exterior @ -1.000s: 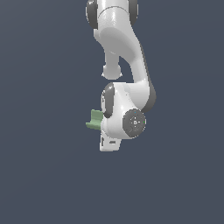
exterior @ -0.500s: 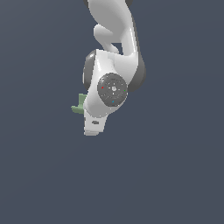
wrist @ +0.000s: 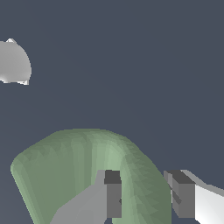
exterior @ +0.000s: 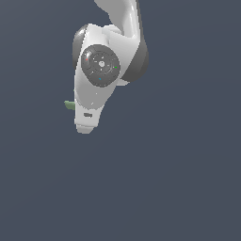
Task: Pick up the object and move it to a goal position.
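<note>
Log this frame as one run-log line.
phase: carry | gripper: shut on green object | object: mostly hidden behind the arm in exterior view | goal: not visible

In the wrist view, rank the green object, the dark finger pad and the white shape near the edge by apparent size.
1. green object, inflated by nearness to the camera
2. white shape
3. dark finger pad

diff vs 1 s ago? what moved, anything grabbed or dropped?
The arm swung toward the exterior view's left and rose in frame, carrying the green piece with it. No new grasp, no release: the hand stays around the piece, which now mostly hides behind the wrist. Background unchanged.
</note>
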`<state>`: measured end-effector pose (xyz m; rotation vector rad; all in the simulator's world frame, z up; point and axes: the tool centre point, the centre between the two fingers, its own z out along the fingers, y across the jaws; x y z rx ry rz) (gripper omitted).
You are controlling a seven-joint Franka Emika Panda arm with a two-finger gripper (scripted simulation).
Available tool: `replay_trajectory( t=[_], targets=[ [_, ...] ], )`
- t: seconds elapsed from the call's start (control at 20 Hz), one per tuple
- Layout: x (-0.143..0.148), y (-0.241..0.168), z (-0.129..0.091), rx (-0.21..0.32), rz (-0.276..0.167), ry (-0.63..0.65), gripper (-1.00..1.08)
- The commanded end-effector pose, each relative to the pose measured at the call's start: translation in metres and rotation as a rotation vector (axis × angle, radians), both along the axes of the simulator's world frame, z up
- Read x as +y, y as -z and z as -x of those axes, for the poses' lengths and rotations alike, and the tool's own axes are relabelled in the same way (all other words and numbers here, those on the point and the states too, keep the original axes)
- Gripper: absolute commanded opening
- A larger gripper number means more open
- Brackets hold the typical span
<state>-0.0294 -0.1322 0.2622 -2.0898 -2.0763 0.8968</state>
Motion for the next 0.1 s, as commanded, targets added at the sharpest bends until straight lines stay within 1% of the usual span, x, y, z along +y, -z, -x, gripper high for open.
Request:
replay_trajectory(
  t=[0.0,0.05],
  targets=[
    [-0.0032,-0.0051,0.0018,0.001,0.000,-0.001,-1.00],
    [-0.0035,-0.0055,0.0020,0.001,0.000,-0.001,-1.00]
  ],
)
